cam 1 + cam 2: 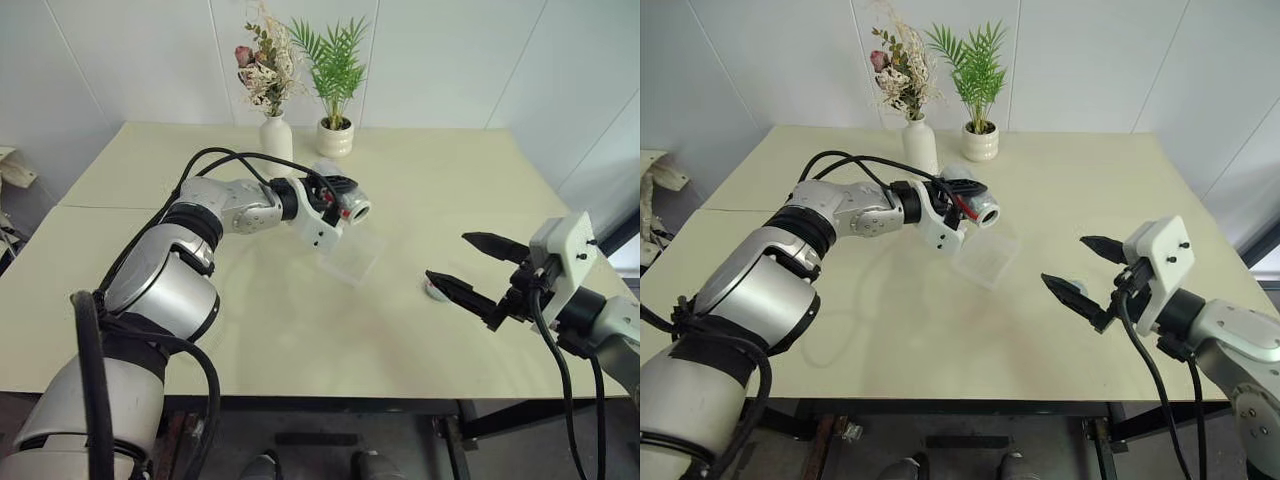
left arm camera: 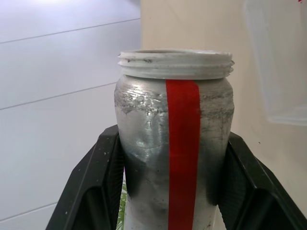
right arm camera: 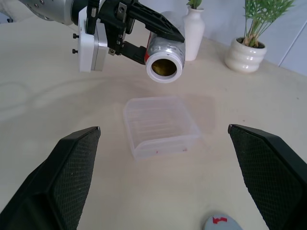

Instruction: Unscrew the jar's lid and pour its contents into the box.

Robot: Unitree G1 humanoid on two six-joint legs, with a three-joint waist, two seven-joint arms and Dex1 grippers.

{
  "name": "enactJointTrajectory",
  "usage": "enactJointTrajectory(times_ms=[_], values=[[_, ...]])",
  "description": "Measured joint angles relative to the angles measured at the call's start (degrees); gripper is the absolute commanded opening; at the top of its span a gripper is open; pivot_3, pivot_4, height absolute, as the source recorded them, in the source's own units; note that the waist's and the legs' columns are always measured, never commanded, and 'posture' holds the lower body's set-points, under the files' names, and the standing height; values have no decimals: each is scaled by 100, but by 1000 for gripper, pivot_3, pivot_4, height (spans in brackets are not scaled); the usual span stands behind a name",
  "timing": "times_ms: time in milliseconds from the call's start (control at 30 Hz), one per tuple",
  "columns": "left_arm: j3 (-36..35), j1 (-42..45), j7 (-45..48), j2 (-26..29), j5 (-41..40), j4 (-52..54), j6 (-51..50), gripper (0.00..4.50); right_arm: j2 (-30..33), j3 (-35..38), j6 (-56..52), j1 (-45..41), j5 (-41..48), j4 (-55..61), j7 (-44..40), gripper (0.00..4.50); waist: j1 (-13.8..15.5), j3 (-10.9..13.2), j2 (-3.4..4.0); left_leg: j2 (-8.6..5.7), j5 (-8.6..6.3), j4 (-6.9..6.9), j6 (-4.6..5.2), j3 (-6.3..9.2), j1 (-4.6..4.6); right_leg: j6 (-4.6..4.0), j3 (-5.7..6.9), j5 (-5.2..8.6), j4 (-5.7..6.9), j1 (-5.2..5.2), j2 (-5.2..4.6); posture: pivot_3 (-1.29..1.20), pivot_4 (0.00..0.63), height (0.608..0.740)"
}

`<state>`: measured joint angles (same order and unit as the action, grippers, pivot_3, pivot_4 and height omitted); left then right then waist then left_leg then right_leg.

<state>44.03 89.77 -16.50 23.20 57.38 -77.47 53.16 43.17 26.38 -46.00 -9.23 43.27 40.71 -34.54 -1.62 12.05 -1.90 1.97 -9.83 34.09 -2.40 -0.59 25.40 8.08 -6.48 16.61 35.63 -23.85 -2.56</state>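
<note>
My left gripper [image 1: 338, 203] is shut on the silvery-grey jar [image 1: 356, 209], which has a red stripe. The jar [image 2: 175, 139] sits between the black fingers [image 2: 96, 182], its threaded mouth uncapped. It lies tipped on its side in the air, mouth [image 3: 165, 67] towards my right gripper, just behind and above the clear box [image 3: 160, 125]. Something brownish-gold shows inside the mouth. The box [image 1: 352, 255] rests on the table, and I see nothing in it. The lid [image 1: 436, 290], grey-white with a red mark, lies on the table under my right gripper [image 1: 447, 256], which is open and holds nothing.
At the far edge of the cream table [image 1: 300, 340] stand a white vase of dried flowers [image 1: 276, 135] and a white pot with a green plant [image 1: 335, 138]. Black cables loop over my left forearm [image 1: 230, 160].
</note>
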Motion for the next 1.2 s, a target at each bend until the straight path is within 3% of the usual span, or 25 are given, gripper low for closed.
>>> enactJointTrajectory(times_ms=[267,733,1200], values=[[359,157,-446,-143,317,-64,-114,2155,102,45,196,227,1,-4,9,4500,4,4,-6,-1,0,6,0,-1,0,0,-2,0,-1,1,0,0,150,740],[1890,605,-2610,-415,1879,-131,-835,2155,183,34,215,121,2,-9,227,4500,8,13,-24,-3,-6,8,-4,-1,1,4,-5,2,-3,3,-1,0,150,740],[2699,661,-3560,-583,2642,-174,-1837,2155,373,-161,213,-187,4,-260,238,4500,17,14,-26,-5,-7,12,-4,-1,1,6,-6,3,0,4,-1,0,150,740]])
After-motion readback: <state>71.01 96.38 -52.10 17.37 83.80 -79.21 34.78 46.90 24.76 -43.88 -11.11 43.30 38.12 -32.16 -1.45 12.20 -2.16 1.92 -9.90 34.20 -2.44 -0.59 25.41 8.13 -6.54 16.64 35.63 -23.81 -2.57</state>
